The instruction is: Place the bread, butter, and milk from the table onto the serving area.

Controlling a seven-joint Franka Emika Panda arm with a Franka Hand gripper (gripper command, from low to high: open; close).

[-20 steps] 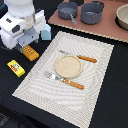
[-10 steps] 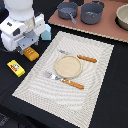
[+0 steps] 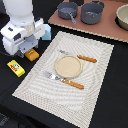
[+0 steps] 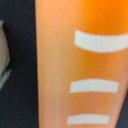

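The bread (image 3: 32,54) lies on the black worktop (image 3: 107,100) at the left of the exterior view, just off the left edge of the serving area (image 3: 50,95) and mostly tucked under the white arm head (image 3: 22,34). Only its lower-right end shows there, so its long axis is hard to read in that view. In the wrist view the bread (image 4: 80,65) fills most of the frame; its long axis runs along the frame's height, and three pale slash marks cross it at right angles. A sliver of a pale object with green marks (image 4: 4,60) sits at the frame edge beside it, apart from the loaf across a strip of dark worktop.

The fingers are open.

The butter (image 3: 16,68) rests lower left of the loaf, near it but not touching, its long axis slanting from upper left to lower right, a red mark on top; no writing is legible. The milk (image 3: 46,34) stands at the mat's upper-left corner, partly behind the arm.

On the mat, the plate (image 3: 67,66) sits centrally, one piece of cutlery (image 3: 64,81) below it and another (image 3: 80,57) above it, both lying upper left to lower right. The lower part of the mat is bare weave.
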